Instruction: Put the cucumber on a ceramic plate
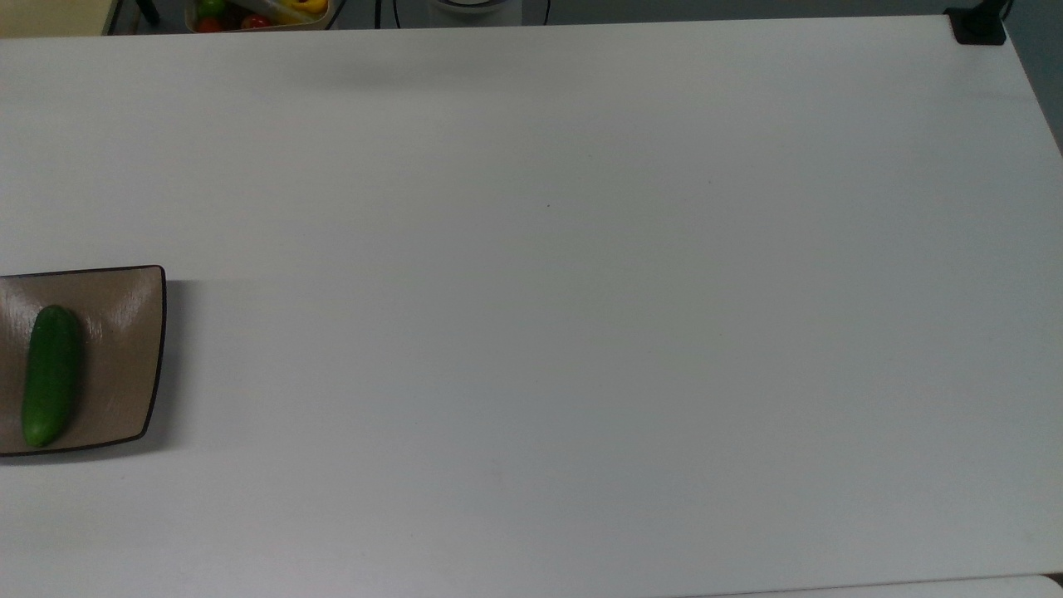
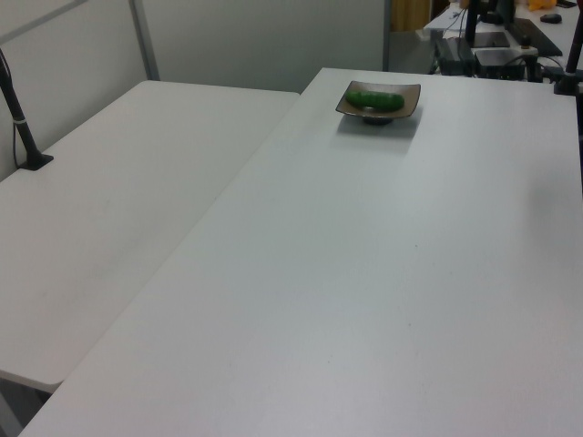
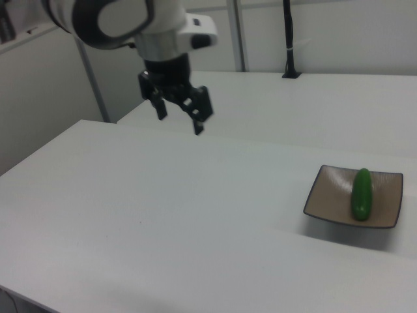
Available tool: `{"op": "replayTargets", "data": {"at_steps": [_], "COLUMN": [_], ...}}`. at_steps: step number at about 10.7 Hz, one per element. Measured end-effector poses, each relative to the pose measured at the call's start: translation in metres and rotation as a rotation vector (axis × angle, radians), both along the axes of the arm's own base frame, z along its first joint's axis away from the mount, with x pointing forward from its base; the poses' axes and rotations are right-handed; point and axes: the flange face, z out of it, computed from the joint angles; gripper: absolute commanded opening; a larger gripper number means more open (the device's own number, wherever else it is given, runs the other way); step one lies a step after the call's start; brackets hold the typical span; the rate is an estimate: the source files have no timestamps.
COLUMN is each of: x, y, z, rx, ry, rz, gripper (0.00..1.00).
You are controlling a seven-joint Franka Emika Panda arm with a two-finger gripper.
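Note:
A dark green cucumber lies lengthwise on the glossy tan square ceramic plate at the top view's left edge. In the left view the cucumber rests on the plate at the far end of the table. In the right view the cucumber sits upright in the picture on the plate at the right. My gripper hangs high above the table in the right view's upper left, far from the plate, open with nothing between its fingers.
A white table spreads wide under everything. A container of coloured fruit sits beyond its far edge in the top view. A black clamp grips the top view's top right corner. A second white table adjoins at the left view's left.

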Motion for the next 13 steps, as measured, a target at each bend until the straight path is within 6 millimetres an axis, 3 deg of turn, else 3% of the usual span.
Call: {"op": "replayTargets", "data": {"at_steps": [5, 8, 10, 13], "x": [0.015, 0.018, 0.029, 0.053], "y": [0.116, 0.164, 0.184, 0.187], "z": [0.005, -0.008, -0.035, -0.063], "rx": [-0.012, -0.033, -0.088, -0.105], "ry": [0.038, 0.069, 0.117, 0.09], "rz": [-0.03, 0.015, 0.056, 0.12], "gripper": [1.0, 1.0, 1.0, 1.0]}}
